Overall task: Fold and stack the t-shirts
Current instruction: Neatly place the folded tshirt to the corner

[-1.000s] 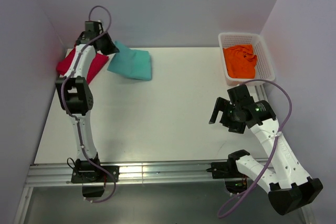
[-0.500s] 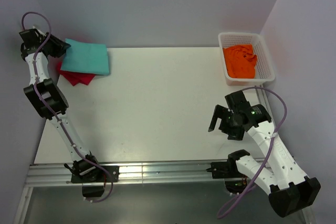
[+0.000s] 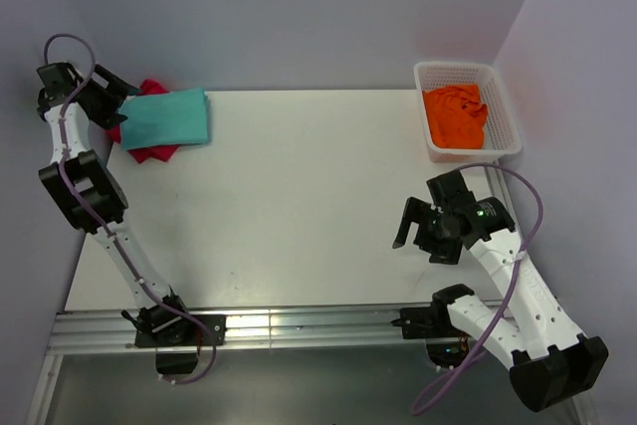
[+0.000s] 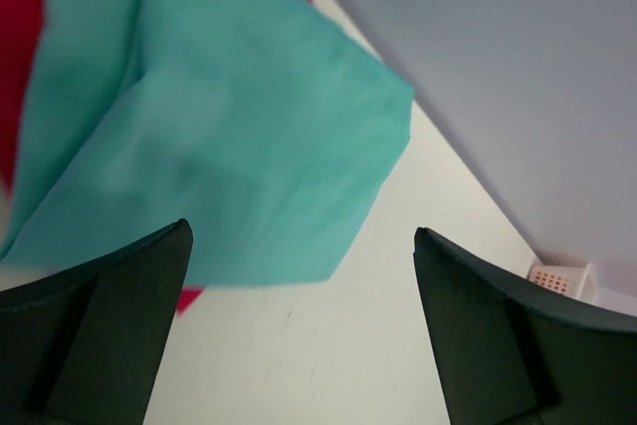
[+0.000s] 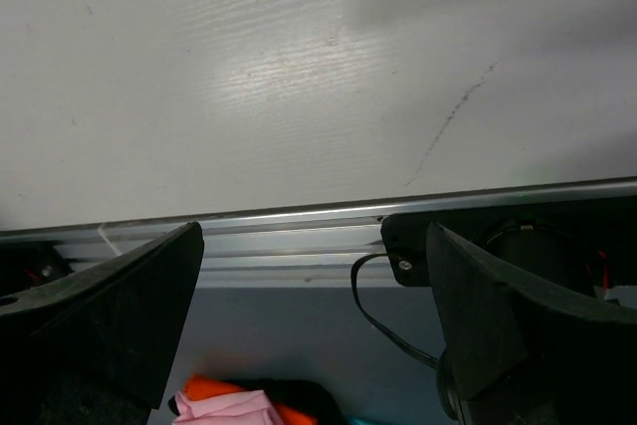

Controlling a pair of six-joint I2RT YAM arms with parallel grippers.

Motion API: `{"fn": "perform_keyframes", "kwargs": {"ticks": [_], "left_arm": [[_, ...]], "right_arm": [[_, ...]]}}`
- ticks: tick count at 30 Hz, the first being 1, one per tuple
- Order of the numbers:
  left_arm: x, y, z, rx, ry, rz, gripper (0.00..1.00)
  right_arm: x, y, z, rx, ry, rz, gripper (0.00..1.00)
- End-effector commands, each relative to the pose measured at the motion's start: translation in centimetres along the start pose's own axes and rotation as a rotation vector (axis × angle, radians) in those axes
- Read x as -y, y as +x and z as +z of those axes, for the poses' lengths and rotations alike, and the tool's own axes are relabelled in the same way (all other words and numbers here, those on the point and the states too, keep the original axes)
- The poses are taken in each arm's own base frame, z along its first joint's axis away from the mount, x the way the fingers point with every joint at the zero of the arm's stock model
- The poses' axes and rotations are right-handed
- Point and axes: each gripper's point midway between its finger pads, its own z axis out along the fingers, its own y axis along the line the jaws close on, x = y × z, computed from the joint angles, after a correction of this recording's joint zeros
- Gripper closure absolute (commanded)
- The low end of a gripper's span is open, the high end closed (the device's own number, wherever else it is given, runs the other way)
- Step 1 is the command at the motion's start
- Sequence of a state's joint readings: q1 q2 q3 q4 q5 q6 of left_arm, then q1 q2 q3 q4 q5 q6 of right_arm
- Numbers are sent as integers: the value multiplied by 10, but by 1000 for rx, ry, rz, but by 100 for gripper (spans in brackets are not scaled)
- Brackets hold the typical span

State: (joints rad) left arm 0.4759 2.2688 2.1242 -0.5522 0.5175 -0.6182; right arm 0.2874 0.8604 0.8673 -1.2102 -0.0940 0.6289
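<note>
Jaws on my left gripper (image 4: 301, 246) just spread, stacking the folded teal-green cloth t-shirt (image 3: 169, 118) on the crimson-red cloth t-shirt (image 3: 154, 154) at the tabletop's (image 3: 299, 196) far-left corner.

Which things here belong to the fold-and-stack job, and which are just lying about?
Job:
teal shirt, lying on the red shirt
orange shirt, in the basket

Lying about:
basket
pink and orange cloth below the table

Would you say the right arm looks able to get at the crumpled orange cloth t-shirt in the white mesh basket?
Probably yes: the orange cloth t-shirt lies uncovered in the open-topped white mesh basket on that arm's side, nothing stands between them, and the right tool is open and empty.
</note>
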Motion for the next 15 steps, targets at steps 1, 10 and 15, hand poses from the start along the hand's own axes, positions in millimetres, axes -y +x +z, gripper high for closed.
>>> {"fn": "perform_keyframes", "kwargs": {"ticks": [1,10,15], "left_arm": [[41,-32,-103,169,4,67,0],[81,99,-213,263,5,196,1],[66,138,-222,286,-150,162,1]], "right_arm": [[-27,-25,-20,92,-112,-49,0],[-70,-71,-71,242,-246,-203,0],[-71,-74,-58,244,-245,-240,0]]}}
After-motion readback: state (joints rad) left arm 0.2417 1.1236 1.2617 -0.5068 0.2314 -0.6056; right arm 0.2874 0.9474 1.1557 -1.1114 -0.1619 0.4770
